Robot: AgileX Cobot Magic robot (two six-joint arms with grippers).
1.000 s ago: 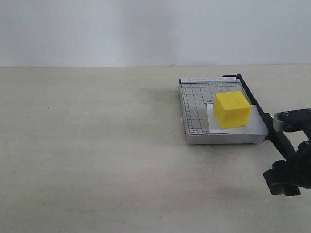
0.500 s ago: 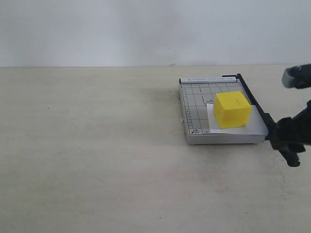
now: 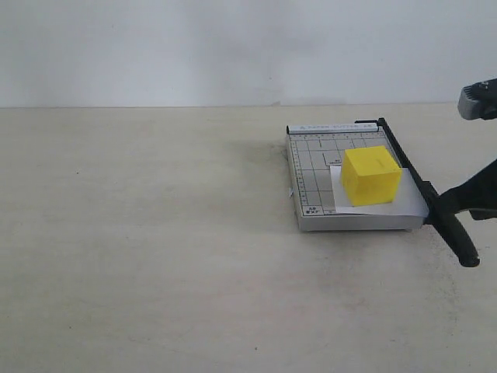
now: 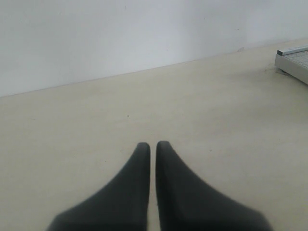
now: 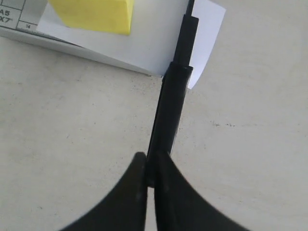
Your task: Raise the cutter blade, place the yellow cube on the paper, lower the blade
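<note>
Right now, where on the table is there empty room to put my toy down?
Everywhere left of the grey trimmer, the table is bare, all the way back to the wall. The right side is crowded: the yellow cube sits on the paper, the cutter blade lies alongside, and the right gripper hangs by its handle.

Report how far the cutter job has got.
Done: the yellow cube sits on the paper, and the cutter blade lies down along the edge of the trimmer. In hand: the right gripper is shut just over the blade's handle; contact is unclear. Left: apparently only pulling that arm clear. The left gripper is shut, away from the trimmer.
</note>
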